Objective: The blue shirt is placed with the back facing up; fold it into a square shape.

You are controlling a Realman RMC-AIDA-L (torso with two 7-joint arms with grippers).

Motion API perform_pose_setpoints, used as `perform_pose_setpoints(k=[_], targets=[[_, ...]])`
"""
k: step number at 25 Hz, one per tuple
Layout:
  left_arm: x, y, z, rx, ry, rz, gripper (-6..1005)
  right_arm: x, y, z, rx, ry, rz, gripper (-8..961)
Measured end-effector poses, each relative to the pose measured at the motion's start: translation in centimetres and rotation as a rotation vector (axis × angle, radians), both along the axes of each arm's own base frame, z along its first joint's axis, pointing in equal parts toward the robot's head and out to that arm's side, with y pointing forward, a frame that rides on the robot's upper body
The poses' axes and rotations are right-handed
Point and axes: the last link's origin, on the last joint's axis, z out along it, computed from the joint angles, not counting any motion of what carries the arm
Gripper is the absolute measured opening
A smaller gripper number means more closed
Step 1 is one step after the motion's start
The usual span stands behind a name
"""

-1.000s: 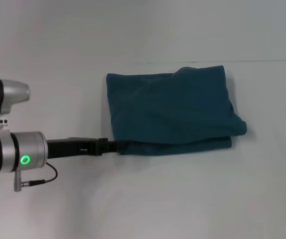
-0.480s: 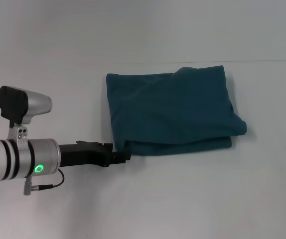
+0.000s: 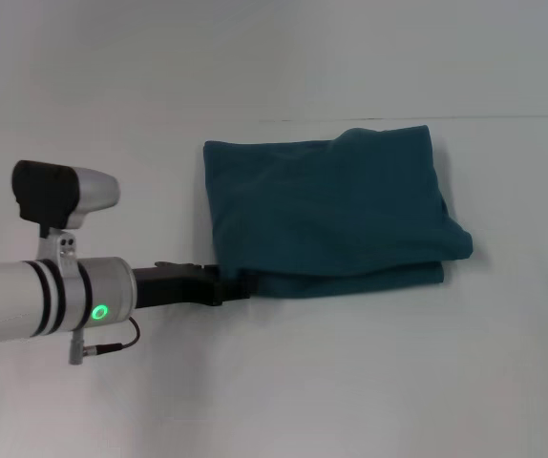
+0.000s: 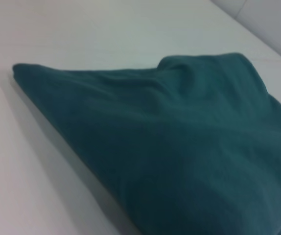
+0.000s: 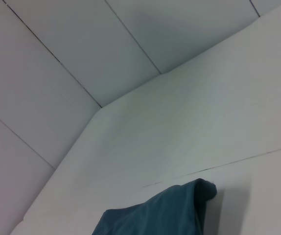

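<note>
I see the shirt (image 3: pixel 329 212) folded into a rough rectangle, lying on the white table (image 3: pixel 369 382) right of centre. My left gripper (image 3: pixel 239 284) reaches in low from the left, its tip at the shirt's near left corner; whether it is clamped or apart, I cannot tell. My right gripper is out of sight.

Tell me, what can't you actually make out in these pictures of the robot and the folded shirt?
- Left gripper, head view: its tips sit at the near left corner of the blue shirt; whether cloth lies between them cannot be told.
- Left wrist view: shows only the shirt, cut off by the picture's edge.
- Right gripper: in no view; the right wrist view shows just a corner of the shirt.
- Any print on the shirt's front: hidden inside the folds.
</note>
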Motion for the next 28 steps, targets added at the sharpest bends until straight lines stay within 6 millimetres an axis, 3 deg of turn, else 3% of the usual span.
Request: perform_pose_setpoints(k=[15, 28], targets=[[-0.3, 0.5, 0.1, 0.049, 0.008, 0.065, 676, 0.5, -0.3, 0.2, 0.013, 0.021, -0.018, 801], [-3.0, -1.3, 2.6, 0.117, 0.005, 0.120, 676, 0.5, -0.1, 0.7, 0.026, 0.023, -0.020, 808]])
